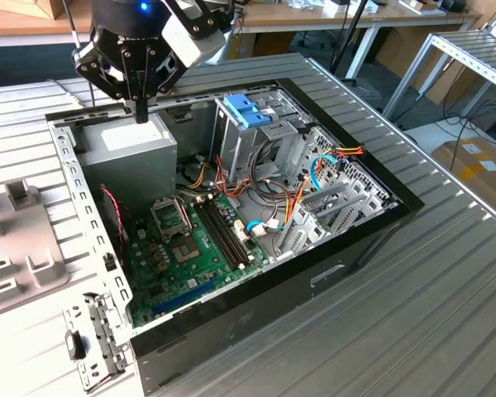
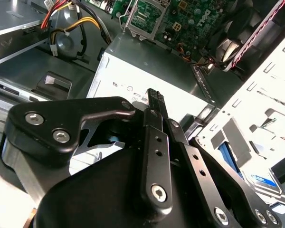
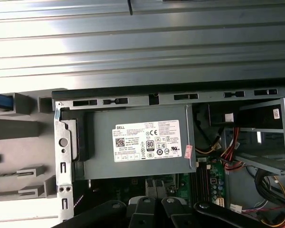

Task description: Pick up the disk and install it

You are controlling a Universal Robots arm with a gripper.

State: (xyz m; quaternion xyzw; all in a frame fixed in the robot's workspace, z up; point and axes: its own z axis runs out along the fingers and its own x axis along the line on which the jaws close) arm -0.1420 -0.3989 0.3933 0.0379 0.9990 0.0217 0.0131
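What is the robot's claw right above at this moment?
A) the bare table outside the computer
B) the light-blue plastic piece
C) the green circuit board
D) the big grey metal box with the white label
D: in the exterior view the gripper hangs right over the top of the grey power-supply box.

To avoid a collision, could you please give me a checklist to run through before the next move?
1. The computer case is open: ok.
2. The gripper is empty: ok, shut on nothing.
3. The disk is grasped: not ok, it sits outside.
4. Clearance above the power supply box: cannot tell, gripper hangs close.
5. The drive cage is free: cannot tell, cables surround it.
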